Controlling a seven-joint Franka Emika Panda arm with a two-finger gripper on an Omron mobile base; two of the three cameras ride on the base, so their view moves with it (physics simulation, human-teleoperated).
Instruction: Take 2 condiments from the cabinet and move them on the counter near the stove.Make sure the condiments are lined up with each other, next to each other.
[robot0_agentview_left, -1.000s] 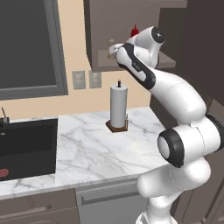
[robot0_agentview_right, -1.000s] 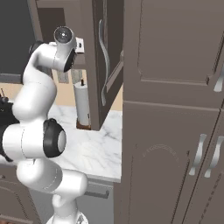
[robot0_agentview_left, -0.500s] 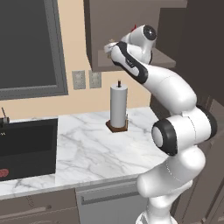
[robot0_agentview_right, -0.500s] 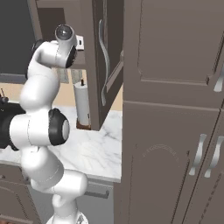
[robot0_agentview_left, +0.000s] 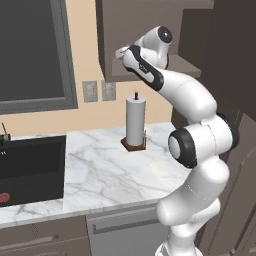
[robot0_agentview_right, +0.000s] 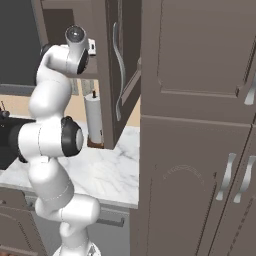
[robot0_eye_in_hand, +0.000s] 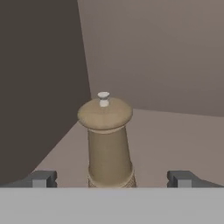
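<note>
In the hand view a tan wooden shaker (robot0_eye_in_hand: 107, 140) with a small white knob, one of the condiments, stands upright on the cabinet shelf (robot0_eye_in_hand: 175, 140). My gripper (robot0_eye_in_hand: 111, 179) is open, one fingertip (robot0_eye_in_hand: 43, 178) to each side of the shaker's base, neither touching it. In the left base view my arm reaches up into the dark cabinet (robot0_agentview_left: 117, 45), the wrist (robot0_agentview_left: 161, 36) at its opening. The right base view has the wrist (robot0_agentview_right: 76, 36) beside the cabinet's open door (robot0_agentview_right: 117, 75). The stove is out of view.
A white paper-towel roll (robot0_agentview_left: 135, 120) on a wooden base stands on the marble top (robot0_agentview_left: 110, 170) under the cabinet. A black sink (robot0_agentview_left: 30, 165) lies to its left. Tall grey cabinet doors (robot0_agentview_right: 200, 125) rise close on the right.
The arm has shifted its pose at the cabinet opening, and a red tip seen beside the wrist is now covered by it. The jaws stay open.
</note>
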